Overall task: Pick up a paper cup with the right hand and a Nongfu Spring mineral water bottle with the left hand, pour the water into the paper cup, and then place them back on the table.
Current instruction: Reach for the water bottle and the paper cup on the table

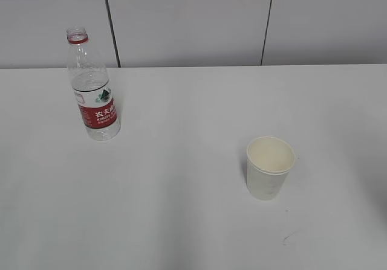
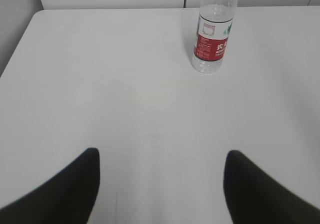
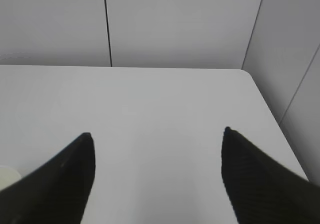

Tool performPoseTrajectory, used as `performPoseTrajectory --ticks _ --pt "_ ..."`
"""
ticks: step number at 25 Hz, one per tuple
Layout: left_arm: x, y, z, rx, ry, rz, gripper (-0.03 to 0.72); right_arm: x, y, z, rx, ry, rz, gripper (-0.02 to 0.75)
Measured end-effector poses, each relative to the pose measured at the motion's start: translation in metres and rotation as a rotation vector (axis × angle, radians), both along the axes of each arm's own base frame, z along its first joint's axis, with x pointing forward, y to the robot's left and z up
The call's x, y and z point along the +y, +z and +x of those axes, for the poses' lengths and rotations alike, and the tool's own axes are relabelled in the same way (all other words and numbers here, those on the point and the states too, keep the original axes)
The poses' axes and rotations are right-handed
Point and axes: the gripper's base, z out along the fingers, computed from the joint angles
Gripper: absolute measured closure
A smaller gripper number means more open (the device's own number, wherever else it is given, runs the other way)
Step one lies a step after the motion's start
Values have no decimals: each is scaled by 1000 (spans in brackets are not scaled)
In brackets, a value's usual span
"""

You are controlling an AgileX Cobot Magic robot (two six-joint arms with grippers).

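The Nongfu Spring bottle point(image 1: 94, 89) stands upright and uncapped at the back left of the white table point(image 1: 181, 209). It also shows in the left wrist view point(image 2: 212, 36), far ahead and to the right of my left gripper point(image 2: 161, 156), which is open and empty. The cream paper cup point(image 1: 269, 167) stands upright and empty at the middle right. Only a sliver of the cup point(image 3: 7, 174) shows at the left edge of the right wrist view, left of my open, empty right gripper point(image 3: 157, 134). Neither arm shows in the exterior view.
A small dark scuff mark point(image 1: 286, 239) lies on the table in front of the cup. A grey panelled wall point(image 1: 193, 16) runs behind the table. The table's right rear corner point(image 3: 247, 73) shows in the right wrist view.
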Motion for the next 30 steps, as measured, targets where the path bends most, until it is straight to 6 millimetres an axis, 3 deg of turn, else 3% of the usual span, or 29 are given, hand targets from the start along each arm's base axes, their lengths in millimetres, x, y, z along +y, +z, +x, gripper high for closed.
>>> performPoseTrajectory --ticks 9,18,25,30 --pt "0 0 0 0 0 0 221 -1 -20 62 4 44 30 156" --pt "0 0 0 0 -1 -1 222 -2 -55 107 32 73 52 156" --pt "0 0 0 0 -1 -1 222 0 -55 118 -58 124 17 156" --pt "0 0 0 0 -1 -1 222 5 -69 106 -97 167 4 156"
